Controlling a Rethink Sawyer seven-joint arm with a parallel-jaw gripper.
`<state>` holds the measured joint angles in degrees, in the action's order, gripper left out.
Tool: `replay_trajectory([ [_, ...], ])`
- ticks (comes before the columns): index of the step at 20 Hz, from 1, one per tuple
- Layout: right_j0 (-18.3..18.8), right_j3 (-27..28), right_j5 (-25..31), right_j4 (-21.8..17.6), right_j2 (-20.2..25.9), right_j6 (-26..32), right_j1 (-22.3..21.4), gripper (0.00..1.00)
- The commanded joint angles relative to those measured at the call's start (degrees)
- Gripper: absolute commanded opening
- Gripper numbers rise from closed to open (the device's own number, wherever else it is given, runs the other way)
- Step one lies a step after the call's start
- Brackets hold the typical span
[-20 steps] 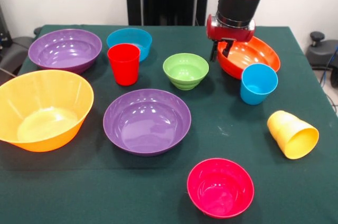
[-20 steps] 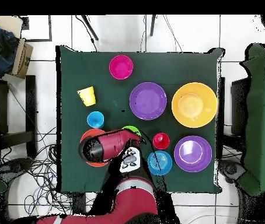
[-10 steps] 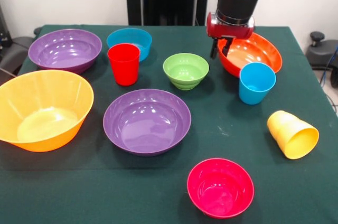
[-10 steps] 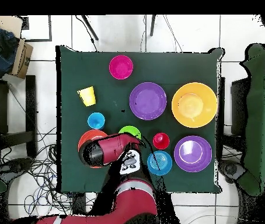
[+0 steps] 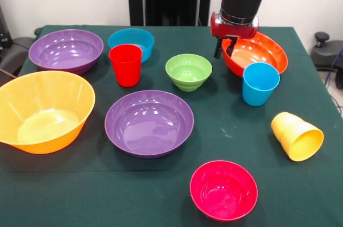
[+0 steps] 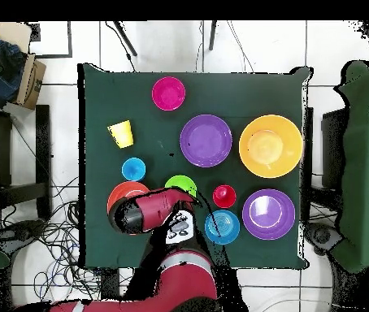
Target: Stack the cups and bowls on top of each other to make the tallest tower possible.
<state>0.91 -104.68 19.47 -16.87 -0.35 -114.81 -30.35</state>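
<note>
My gripper (image 5: 224, 51) is at the far right of the table, its fingers astride the left rim of the big orange bowl (image 5: 260, 55), shut on it. In the overhead view the arm (image 6: 143, 213) covers most of that bowl (image 6: 119, 195). The light blue cup (image 5: 260, 83) stands upright just in front of the bowl. The red cup (image 5: 126, 65) stands upright. The yellow cup (image 5: 297, 136) lies on its side. A green bowl (image 5: 188, 71) sits left of the gripper.
Two purple bowls (image 5: 149, 122) (image 5: 66, 50), a yellow-orange bowl (image 5: 43, 110), a blue bowl (image 5: 131, 42) and a magenta-pink bowl (image 5: 223, 189) sit apart on the green cloth (image 5: 107, 184). Chairs flank the table (image 6: 366, 162).
The gripper has moved slightly with the orange bowl's rim in it. The bowl has shifted right and back. The light blue cup has nudged slightly left.
</note>
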Motion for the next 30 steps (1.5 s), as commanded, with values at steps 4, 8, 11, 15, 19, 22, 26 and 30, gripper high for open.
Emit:
replay_trajectory([
  [4,-2.12,-4.11,-6.02,-2.80,4.47,-3.96,1.57,0.00],
  [8,-2.05,-5.10,-6.46,-2.59,4.62,-3.94,1.14,0.00],
  [11,-2.23,-5.47,-6.82,-2.35,4.53,-4.16,0.96,0.00],
  [15,-2.21,-5.81,-6.87,-2.12,4.82,-4.09,0.77,0.00],
  [19,-2.13,-6.25,-7.10,-1.96,5.11,-4.14,0.58,0.00],
  [22,-2.23,-6.59,-7.43,-1.86,5.13,-4.39,0.55,0.00],
  [26,-2.11,-6.65,-7.66,-1.87,5.18,-4.40,0.67,0.00],
  [30,-2.01,-6.81,-7.56,-1.81,5.35,-4.36,0.55,0.00],
])
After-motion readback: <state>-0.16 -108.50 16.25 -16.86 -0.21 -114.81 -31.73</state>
